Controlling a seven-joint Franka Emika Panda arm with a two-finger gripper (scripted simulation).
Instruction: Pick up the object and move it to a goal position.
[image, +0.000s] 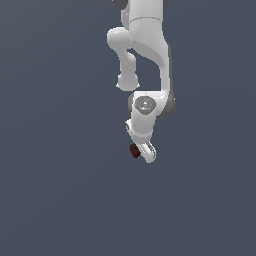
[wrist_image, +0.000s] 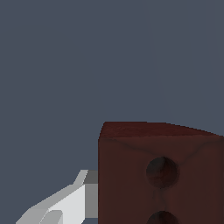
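The object (image: 134, 150), a small dark red-brown block, sits at the tip of my white gripper (image: 139, 151), just below the centre of the exterior view. The wrist view shows the object (wrist_image: 162, 175) very close and large, with two dark round holes on the face toward the camera. One of my white fingers (wrist_image: 65, 203) presses flat against its side; the other finger lies beyond the picture's edge. The gripper is shut on the object. No goal marker is in view.
The white arm (image: 145, 50) reaches down from the top of the exterior view. Behind it there is only a plain grey-blue ground (image: 50, 175), with no other objects or edges.
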